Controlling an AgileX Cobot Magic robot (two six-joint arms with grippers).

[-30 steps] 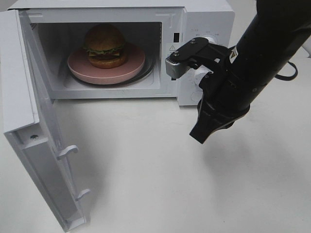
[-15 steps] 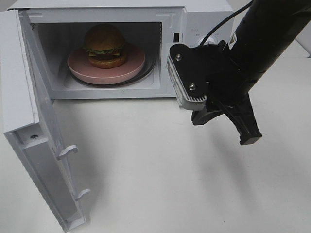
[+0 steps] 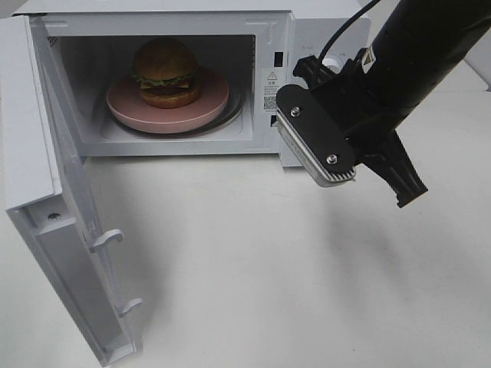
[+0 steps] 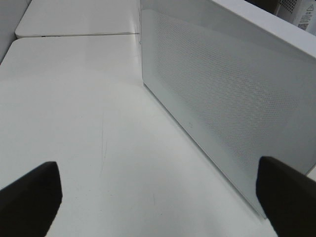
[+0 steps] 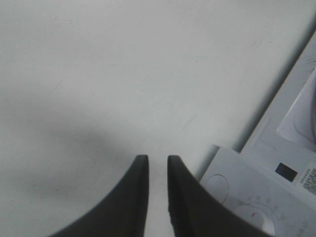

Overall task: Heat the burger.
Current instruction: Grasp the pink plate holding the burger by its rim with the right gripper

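Burger [image 3: 165, 70] on pink plate [image 3: 213, 98] inside microwave [image 3: 330, 27] — right tool [image 5: 157, 160] outside, well apart, jaws almost together.

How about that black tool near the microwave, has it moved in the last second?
Yes. Against the microwave, the right tool turned in place and rose a little: its tips pointed down-left below the control panel, now still down-left, by its lower edge.
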